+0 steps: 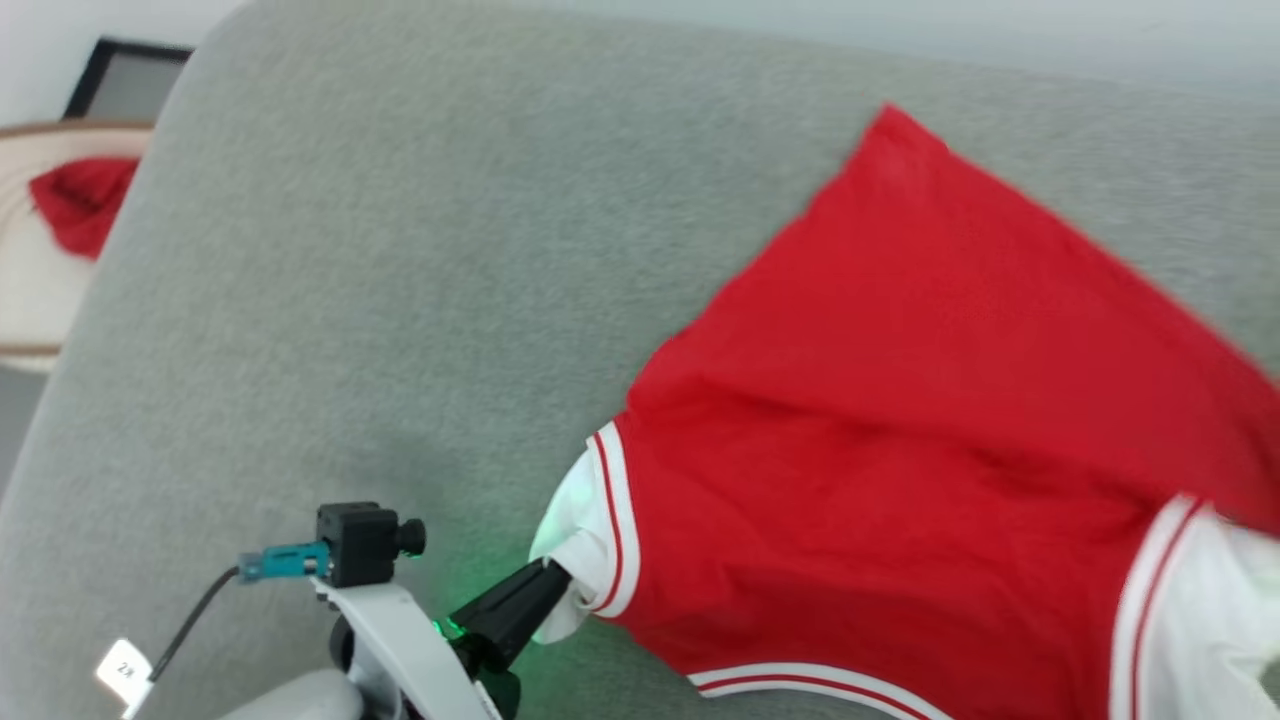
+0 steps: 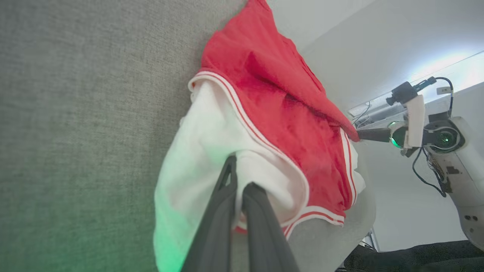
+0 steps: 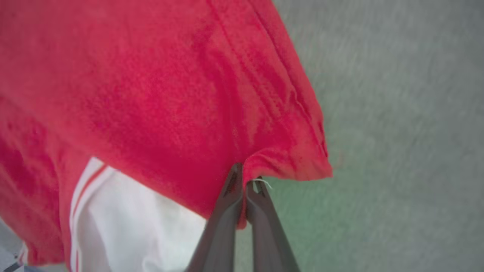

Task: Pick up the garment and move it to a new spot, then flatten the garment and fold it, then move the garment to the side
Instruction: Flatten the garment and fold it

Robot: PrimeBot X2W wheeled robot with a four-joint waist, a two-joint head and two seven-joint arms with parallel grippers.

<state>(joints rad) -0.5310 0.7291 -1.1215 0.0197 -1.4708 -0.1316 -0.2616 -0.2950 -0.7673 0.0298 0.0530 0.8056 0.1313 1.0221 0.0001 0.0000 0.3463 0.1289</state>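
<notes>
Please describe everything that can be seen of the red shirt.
The shirt is soft red jersey with white panels and white-and-red striped trim. It lies rumpled, not flat, on the grey surface. The left fingers are shut on a white part, the right fingers on a red hem corner.

The shirt is bright red, with white panels and white trim bands carrying thin red stripes. The worktop is mottled grey, tinged green beside the black left pincer. The right pincer is dark grey.
</notes>
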